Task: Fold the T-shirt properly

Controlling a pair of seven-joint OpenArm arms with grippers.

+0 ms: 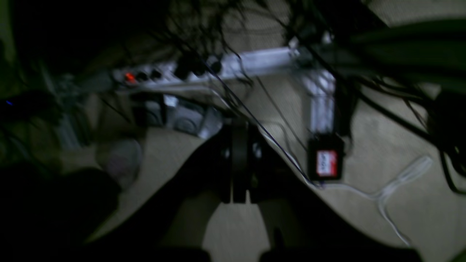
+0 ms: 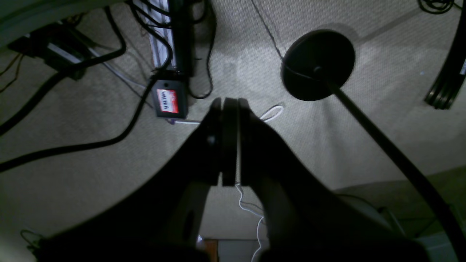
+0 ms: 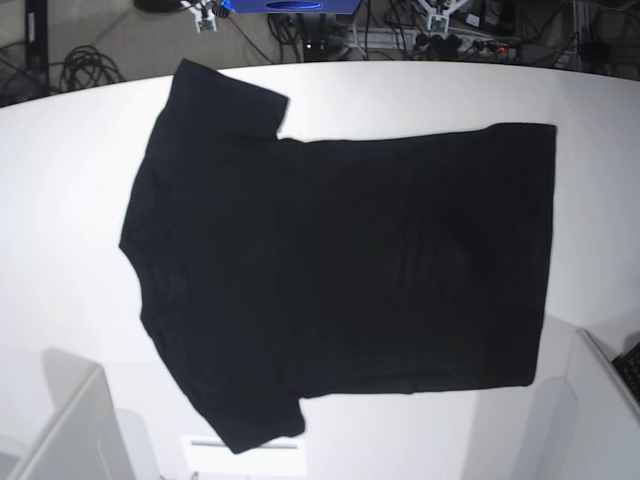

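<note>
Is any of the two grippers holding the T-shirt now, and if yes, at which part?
Nothing is held. The left gripper and the right gripper are both shut on nothing, over the floor. The T-shirt lies flat on the table.

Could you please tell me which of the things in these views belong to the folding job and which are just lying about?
Belongs to the job:
T-shirt, spread flat on the white table

Just lying about:
power strip
red-labelled box
round black stand base
floor cables
</note>
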